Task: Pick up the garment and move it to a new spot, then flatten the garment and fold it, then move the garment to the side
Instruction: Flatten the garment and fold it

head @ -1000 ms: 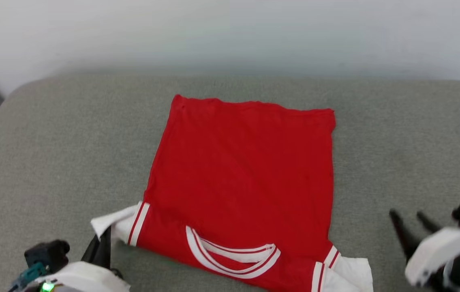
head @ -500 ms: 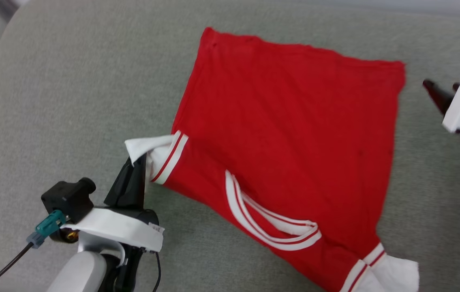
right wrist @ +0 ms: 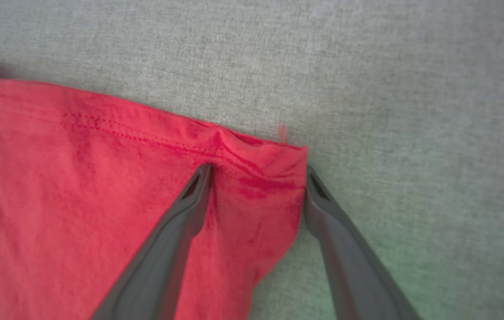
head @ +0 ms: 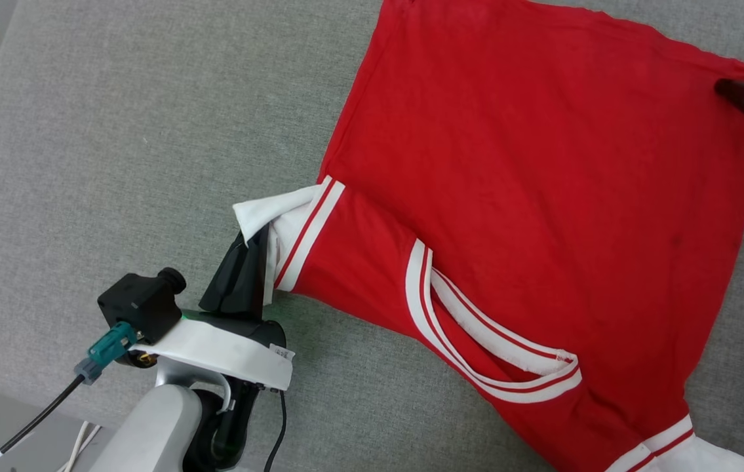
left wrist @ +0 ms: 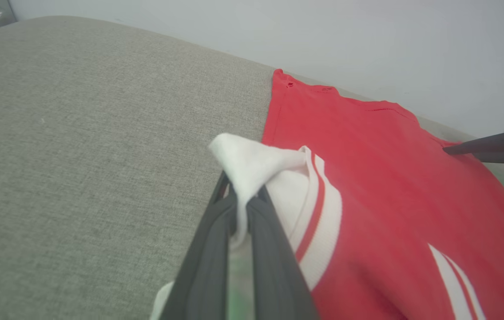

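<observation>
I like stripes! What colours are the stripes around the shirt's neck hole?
White with thin red lines. The neck trim shows best in the head view.

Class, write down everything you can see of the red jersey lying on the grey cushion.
The red jersey is soft knit cloth, spread nearly flat on the grey cushion, plain side up, no lettering showing. White-and-red striped trim edges its neckline and armholes; white lining shows at both shoulder corners. The left gripper is shut on one white corner; the right gripper stands open, straddling a stitched hem corner.
</observation>
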Motion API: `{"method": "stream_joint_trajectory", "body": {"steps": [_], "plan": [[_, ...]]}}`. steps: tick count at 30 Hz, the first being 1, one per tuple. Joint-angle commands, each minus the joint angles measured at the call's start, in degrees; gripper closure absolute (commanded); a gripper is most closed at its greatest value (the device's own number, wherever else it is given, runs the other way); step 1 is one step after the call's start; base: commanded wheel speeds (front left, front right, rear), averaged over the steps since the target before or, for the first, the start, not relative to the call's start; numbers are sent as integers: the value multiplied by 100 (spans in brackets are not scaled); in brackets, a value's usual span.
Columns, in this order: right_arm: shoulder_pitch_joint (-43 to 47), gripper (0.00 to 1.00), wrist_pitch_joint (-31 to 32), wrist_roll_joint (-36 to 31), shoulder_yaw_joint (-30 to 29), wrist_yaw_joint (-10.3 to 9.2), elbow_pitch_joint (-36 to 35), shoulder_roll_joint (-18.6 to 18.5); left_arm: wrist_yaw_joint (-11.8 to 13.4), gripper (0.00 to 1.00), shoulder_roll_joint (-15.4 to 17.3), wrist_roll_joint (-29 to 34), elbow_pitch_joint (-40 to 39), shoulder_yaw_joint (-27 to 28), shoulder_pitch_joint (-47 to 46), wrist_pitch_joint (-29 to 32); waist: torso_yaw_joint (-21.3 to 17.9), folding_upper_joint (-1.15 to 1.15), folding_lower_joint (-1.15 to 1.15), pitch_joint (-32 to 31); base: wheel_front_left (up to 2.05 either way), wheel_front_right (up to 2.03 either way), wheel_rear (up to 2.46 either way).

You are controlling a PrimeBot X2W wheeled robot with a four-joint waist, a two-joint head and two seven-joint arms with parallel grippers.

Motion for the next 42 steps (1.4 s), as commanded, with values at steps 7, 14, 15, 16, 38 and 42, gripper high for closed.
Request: {"method": "stream_joint_trajectory", "body": {"steps": [7,14,15,16,38,42], "plan": [[308,100,19,-198,45,-4,344,189,-30,100,-21,6,196,-32,-56,-36,-29,0,0,-241,0,0,0],[410,100,-407,3,366,-5,-244,-108,31,100,98,-160,345,26,280,65,-342,0,0,-978,0,0,0],[533,100,-420,72,421,-5,-361,-146,56,100,125,-172,359,43,341,75,-408,0,0,-1108,0,0,0],[689,100,-418,136,473,-5,-478,-198,88,100,153,-198,371,59,419,99,-477,0,0,-1250,0,0,0],[7332,100,903,636,-584,-5,-4617,1002,386,100,591,-577,743,315,1428,418,-1459,0,0,-2722,0,0,0],[7647,92,740,853,-498,-5,-4650,1253,397,100,653,-531,734,308,1329,429,-1527,0,0,-2659,0,0,0]]}}
